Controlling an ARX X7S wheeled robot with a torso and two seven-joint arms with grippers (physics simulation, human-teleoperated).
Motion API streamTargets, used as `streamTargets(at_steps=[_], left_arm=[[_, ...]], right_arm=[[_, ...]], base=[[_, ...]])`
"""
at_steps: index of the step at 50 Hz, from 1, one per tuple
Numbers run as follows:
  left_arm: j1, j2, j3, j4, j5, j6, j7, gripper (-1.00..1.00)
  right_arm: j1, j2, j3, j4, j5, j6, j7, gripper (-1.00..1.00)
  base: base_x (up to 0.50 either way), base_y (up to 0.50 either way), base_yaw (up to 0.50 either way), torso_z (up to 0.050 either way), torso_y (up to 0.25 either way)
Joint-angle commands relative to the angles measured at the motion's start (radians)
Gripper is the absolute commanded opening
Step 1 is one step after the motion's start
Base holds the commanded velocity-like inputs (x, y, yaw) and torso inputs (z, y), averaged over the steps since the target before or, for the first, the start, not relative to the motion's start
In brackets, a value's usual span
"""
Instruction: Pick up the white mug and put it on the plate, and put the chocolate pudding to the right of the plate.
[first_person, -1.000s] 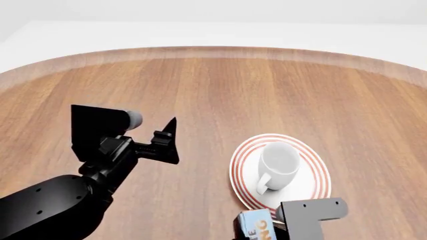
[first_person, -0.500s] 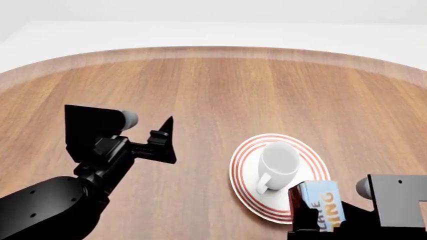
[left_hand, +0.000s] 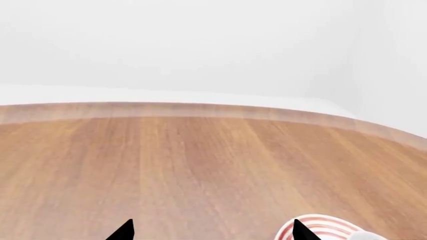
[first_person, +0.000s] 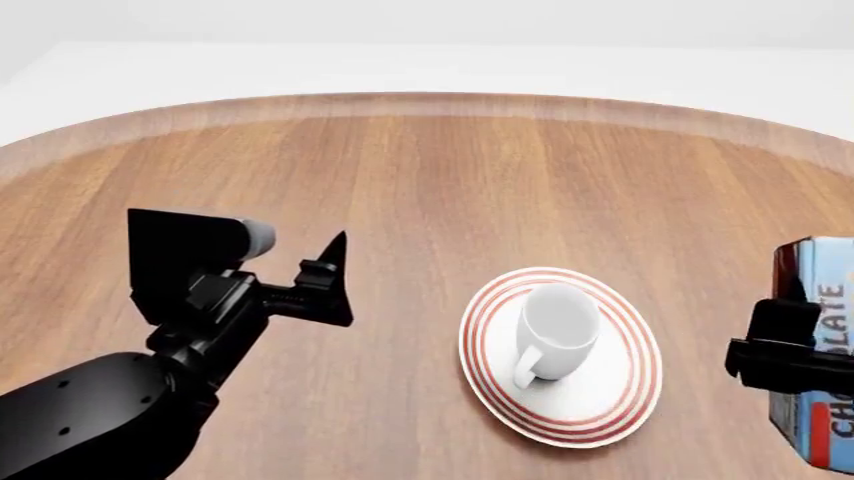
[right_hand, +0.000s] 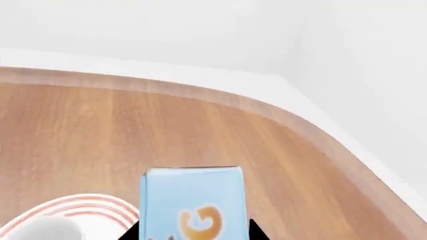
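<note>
With the white mug (first_person: 558, 330) on the plate (first_person: 627, 400), we judged that our right pincer (first_person: 781, 360), closed on the chocolate pudding (first_person: 821, 350) at the frame's right edge, next had to lower it onto the surface (first_person: 441, 180); the left pincer (first_person: 334, 285) hung open and empty.

one mug (first_person: 559, 328), one plate (first_person: 627, 396), one pudding carton (first_person: 825, 340)

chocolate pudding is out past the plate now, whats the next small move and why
Probably lower the right gripper to set the chocolate pudding on the table: it is already right of the plate, where the white mug sits.
</note>
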Motion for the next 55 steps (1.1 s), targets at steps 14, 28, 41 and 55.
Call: streamTargets(at_steps=[14, 28, 41, 55], left_arm=[[-0.013, 0.019, -0.002, -0.013, -0.002, -0.02, 0.01, 1.0], [-0.013, 0.032, 0.0, -0.025, -0.001, -0.027, 0.016, 1.0], [-0.019, 0.042, -0.003, -0.031, -0.003, -0.034, 0.022, 1.0], [-0.023, 0.05, -0.003, -0.032, -0.002, -0.045, 0.024, 1.0]], right_arm=[[0.259, -0.201, 0.184, 0.462, -0.166, 0.4, -0.461, -1.0], [0.439, -0.517, 0.125, 0.977, -0.357, 0.601, -0.887, -1.0], [0.552, -0.686, -0.026, 1.322, -0.509, 0.784, -1.155, -1.0], [0.542, -0.744, -0.043, 1.559, -0.514, 0.838, -1.183, -1.0]], base=[[0.0, 0.0, 0.0, 0.0, 0.0], [0.0, 0.0, 0.0, 0.0, 0.0], [0.0, 0.0, 0.0, 0.0, 0.0], [0.0, 0.0, 0.0, 0.0, 0.0]])
